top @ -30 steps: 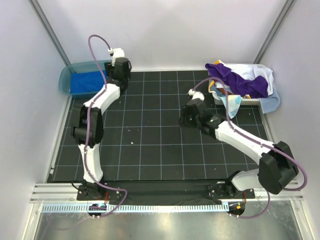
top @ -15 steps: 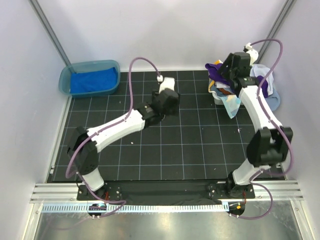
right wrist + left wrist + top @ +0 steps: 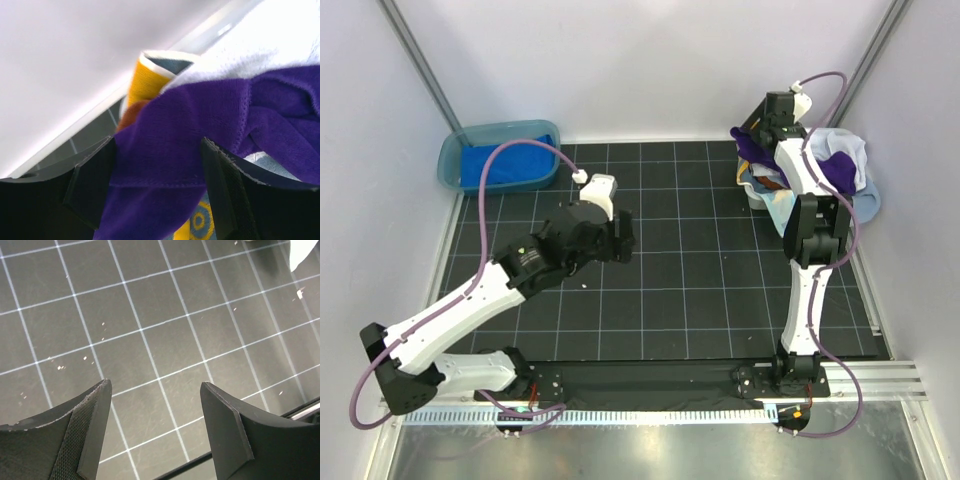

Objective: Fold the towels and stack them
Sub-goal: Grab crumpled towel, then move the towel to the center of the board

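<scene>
Teal tub (image 3: 450, 165), back left, holds a royal blue towel (image 3: 505, 167). White basket (image 3: 757, 197), back right, is heaped with purple towel (image 3: 200, 130), white towel (image 3: 845, 148) and light blue towel (image 3: 865, 205). Right gripper (image 3: 157, 140) reaches up, jaws spread around the purple towel. Left gripper (image 3: 156, 383) is high over mid black mat (image 3: 720, 290), fingers apart, well apart from both containers.

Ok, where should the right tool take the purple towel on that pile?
Probably the bunched top fold of the purple towel, from above: it lies uppermost, over the white towel, and sits between the fingers of the open right tool.
</scene>
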Available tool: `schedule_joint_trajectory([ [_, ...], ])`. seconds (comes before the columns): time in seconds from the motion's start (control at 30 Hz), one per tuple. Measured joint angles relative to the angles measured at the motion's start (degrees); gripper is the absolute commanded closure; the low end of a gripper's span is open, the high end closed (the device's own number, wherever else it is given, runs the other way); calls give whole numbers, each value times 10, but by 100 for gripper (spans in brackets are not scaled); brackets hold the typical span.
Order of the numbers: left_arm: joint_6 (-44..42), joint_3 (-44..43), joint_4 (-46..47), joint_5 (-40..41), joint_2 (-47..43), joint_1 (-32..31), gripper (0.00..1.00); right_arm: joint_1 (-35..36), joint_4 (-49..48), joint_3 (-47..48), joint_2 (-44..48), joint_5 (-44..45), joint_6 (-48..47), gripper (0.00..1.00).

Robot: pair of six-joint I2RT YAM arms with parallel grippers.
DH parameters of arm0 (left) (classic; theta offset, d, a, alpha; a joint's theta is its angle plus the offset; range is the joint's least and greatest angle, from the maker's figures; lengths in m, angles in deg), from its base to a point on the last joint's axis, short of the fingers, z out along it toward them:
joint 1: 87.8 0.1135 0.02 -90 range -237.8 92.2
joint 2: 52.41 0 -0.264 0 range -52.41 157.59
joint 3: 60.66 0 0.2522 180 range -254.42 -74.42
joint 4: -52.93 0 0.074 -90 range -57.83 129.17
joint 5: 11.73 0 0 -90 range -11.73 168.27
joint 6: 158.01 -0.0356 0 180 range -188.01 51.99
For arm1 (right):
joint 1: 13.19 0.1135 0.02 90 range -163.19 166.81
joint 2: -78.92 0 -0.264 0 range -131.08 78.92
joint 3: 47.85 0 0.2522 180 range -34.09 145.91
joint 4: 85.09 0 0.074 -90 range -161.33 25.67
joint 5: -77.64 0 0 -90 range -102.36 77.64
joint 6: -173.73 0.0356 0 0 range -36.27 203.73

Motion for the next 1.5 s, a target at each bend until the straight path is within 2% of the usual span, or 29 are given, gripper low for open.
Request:
schedule_joint_trajectory([
  [0.1, -6, 17, -11, 0, -17, 0, 25, 0, 10, 0, -15, 0, 4, 40],
  [0.13, -9, 21, -13, 0, -16, 0, 25, 0, 11, -1, -16, 0, 5, 51],
  [0.23, -16, 30, -23, 1, -11, 0, 25, 0, 9, -4, -16, 0, 8, 70],
  [0.3, -18, 32, -26, 1, -9, 0, 25, 0, 0, -11, -14, 1, 10, 78],
  [0.4, -21, 32, -27, 0, -6, 0, 25, 0, -6, -26, -10, 2, 12, 87],
  [0.6, -30, 32, -27, 0, -6, 0, 25, -7, 6, -27, 9, 7, 12, 96],
  [0.7, -32, 32, -26, 0, -6, 0, 25, -17, 20, -23, 38, 10, 13, 99],
  [1.2, -44, 31, -26, -1, 4, 0, 25, -35, 41, 31, 204, 15, 3, 99],
  [1.5, -41, -7, -35, -1, 16, 48, 25, -31, 78, 106, 228, -50, 9, 99],
])
